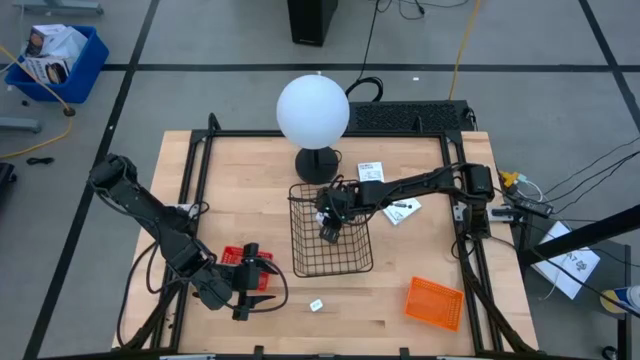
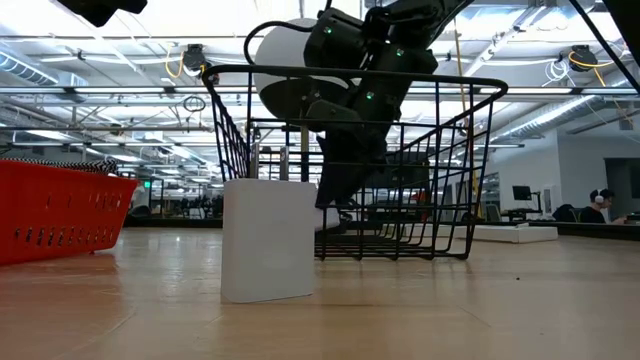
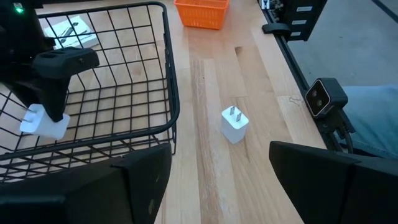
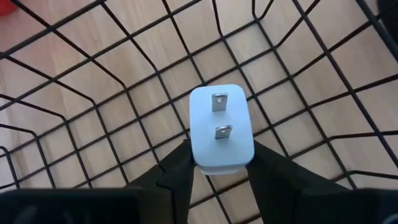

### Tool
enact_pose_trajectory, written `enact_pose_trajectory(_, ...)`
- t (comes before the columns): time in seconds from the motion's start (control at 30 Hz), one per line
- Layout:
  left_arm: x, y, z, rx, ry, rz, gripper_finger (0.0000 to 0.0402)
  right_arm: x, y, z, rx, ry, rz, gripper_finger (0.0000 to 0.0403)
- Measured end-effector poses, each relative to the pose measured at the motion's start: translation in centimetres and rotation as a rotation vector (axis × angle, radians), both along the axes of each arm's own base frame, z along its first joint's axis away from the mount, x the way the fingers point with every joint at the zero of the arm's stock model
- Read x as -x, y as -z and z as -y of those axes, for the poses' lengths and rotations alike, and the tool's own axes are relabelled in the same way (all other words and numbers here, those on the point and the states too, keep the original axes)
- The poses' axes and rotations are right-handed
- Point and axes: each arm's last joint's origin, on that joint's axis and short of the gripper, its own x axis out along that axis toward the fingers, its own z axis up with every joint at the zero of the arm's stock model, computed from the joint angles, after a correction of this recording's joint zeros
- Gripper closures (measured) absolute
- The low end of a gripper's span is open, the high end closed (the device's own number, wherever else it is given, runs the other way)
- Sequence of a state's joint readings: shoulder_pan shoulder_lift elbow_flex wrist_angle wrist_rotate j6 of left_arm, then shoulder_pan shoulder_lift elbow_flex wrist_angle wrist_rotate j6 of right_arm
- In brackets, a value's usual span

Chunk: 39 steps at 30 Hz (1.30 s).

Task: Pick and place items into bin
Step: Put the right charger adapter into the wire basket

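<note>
The wooden counter (image 1: 380, 300) carries a black wire bin (image 1: 332, 262) near its middle, and only the high view takes in the whole spread: a white globe lamp (image 1: 313, 110) behind the bin, an orange basket (image 1: 435, 302) toward the right front corner, a red basket (image 1: 243, 262) by the left arm, and two flat white packets (image 1: 371, 171) with black print just right of the bin. The right pincer (image 1: 328, 232) reaches down inside the bin; the right wrist view alone shows its grip plainly, the two dark fingers (image 4: 177, 171) pressed on either side of a white block (image 4: 221, 129) with two metal prongs facing up, held above the bin's wire floor. The left pincer (image 1: 262, 291) hovers at the counter's front left, spread wide and empty. Its wrist view shows a second white block (image 3: 234, 124) lying on the bare wood just outside the bin; the low view sees that block (image 2: 267, 240) as a tall white slab in front of the bin.
</note>
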<state>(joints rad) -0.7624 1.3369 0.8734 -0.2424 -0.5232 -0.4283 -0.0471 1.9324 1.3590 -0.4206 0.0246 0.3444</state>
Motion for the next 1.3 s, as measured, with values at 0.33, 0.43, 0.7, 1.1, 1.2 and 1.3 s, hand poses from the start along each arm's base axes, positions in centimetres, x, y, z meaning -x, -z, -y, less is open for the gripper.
enact_pose_trajectory(0.33,0.0,0.0,0.0,0.003,-0.001,-0.001,0.0128,0.2,0.5,-0.1,-0.021,-0.025,-0.002,0.0262)
enact_pose_trajectory(0.43,0.0,0.0,0.0,0.004,-0.001,-0.001,0.0128,0.5,1.0,-0.2,-0.027,-0.031,-0.013,0.026)
enact_pose_trajectory(0.7,0.0,0.0,0.0,0.006,0.002,-0.003,0.0128,0.9,1.9,-0.2,-0.031,-0.038,0.001,0.024)
enact_pose_trajectory(1.1,0.0,0.0,0.0,0.004,0.002,-0.002,0.0128,0.7,0.6,-0.2,-0.017,-0.069,0.057,0.0191)
enact_pose_trajectory(1.2,0.0,0.0,0.0,0.004,0.0,-0.001,0.0128,0.9,-0.4,-0.2,-0.014,-0.07,0.08,0.0179)
enact_pose_trajectory(1.3,0.0,0.0,0.0,0.002,-0.002,-0.001,0.0128,1.2,-1.8,-0.3,-0.011,-0.071,0.12,0.017)
